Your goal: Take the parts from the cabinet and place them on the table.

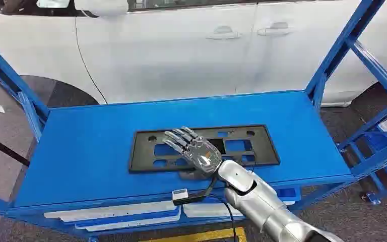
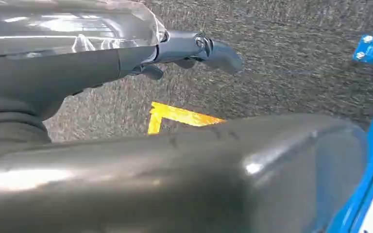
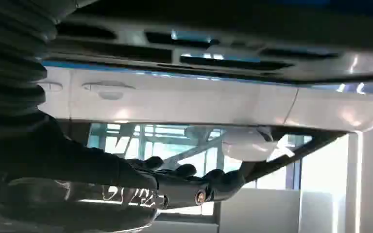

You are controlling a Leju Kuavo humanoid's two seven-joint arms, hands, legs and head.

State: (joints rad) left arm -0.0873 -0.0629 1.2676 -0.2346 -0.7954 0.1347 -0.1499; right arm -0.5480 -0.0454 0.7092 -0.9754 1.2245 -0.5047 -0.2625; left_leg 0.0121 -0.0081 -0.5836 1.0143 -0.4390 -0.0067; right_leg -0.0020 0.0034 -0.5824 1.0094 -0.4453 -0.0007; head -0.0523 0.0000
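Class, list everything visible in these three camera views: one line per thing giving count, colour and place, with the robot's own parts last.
black plate frame: one, black, flat on the blue shelf top, partly under the right hand.
blue shelf: one, blue, in front of the robot, with blue side struts.
white parts: several, white, on the lower level below the shelf's front edge.
white car: one, white, behind the shelf.
yellow floor mark: one, yellow, on grey carpet.
right hand: one, silver and dark, fingers spread above the frame.
left hand: one, grey, hanging over the floor.
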